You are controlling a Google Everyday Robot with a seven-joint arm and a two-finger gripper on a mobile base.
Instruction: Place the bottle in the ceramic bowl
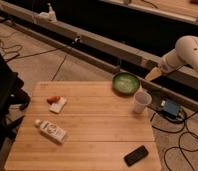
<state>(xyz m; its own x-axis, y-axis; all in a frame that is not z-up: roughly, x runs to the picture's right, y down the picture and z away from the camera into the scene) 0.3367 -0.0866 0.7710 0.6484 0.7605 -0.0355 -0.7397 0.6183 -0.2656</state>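
1. The pincer is seen off the far right corner of the bench, at the end of the white arm that reaches in from the right. It is held spread, with nothing between its jaws.
2. The bottle is found lying flat on the bench near its left, near-side edge, apart from everything else.
3. From the pincer, the bottle lies diagonally across the whole bench, toward the near left, well apart; almost the full bench top would have to be crossed before a grasp could be tried.
4. The bottle's long axis runs slantwise, its capped end pointing to the far left and its base to the near right. It is judged that the jaws would need to be set across this axis, over the narrow sides.
5. The ceramic bowl stands at the far edge of the bench, right of centre, near the pincer. Nothing is seen in it.
6. A white paper cup stands upright just beside the bowl on its near right; what it holds cannot be told.
7. A napkin with a red item and a dark phone also lie on the bench, neither touching the bottle.
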